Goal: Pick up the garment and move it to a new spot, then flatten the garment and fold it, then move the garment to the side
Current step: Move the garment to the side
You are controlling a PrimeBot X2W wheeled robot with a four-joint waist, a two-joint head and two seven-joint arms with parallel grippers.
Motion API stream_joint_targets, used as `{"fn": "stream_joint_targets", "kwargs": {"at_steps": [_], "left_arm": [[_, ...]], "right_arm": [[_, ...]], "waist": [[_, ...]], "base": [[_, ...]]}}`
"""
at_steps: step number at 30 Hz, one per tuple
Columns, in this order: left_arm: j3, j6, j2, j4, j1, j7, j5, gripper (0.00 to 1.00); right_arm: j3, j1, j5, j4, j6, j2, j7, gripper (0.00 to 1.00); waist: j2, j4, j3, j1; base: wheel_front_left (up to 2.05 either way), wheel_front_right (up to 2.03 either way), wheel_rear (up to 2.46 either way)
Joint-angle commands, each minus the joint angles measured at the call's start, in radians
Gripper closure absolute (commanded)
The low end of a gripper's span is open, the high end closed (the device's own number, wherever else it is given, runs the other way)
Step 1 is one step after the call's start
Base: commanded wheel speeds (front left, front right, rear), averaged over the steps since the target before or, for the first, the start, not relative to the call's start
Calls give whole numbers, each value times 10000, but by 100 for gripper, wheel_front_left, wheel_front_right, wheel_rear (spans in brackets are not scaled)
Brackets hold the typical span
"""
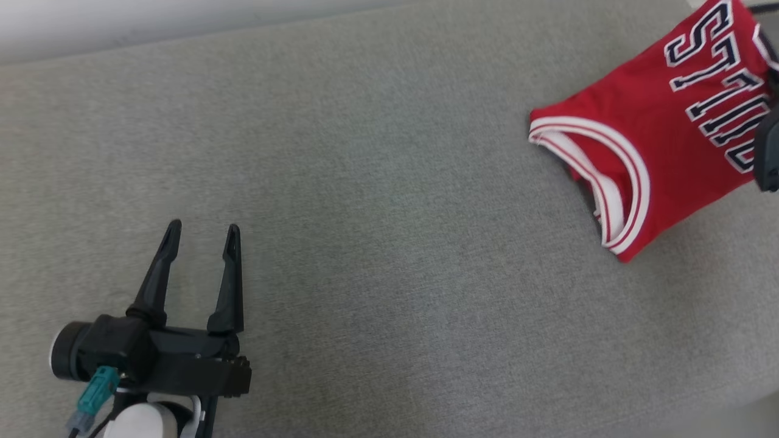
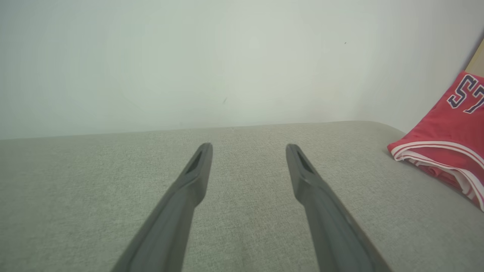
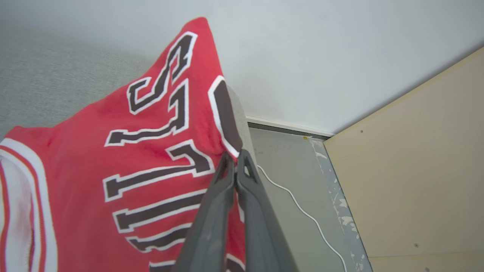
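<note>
Head cam overhead, facing down. Wrist cams low, along own jaws. All share garment (image 1: pixel 657 140): right of left jaws, close at right jaws.

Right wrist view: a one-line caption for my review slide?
Right gripper, jaws shut on the red jersey by its dark lettering, white cable on the floor beyond.

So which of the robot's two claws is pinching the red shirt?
The right gripper: its fingers are shut on the red jersey at its edge. The left gripper is open over the grey surface, away from the jersey.
</note>
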Motion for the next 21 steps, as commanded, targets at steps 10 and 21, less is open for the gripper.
{"fn": "stream_joint_targets", "kwargs": {"at_steps": [10,21], "left_arm": [[-68,-98,319,-193,-562,-5,210,0],[-61,-158,326,48,-539,-6,99,0]], "right_arm": [[-1296,22,-1227,1,-30,269,-763,100],[-2165,536,-2262,-210,-30,798,-1029,0]], "waist": [[-2,-1032,1224,-2],[-2,-808,895,-2]], "base": [[0,0,0],[0,0,0]]}}
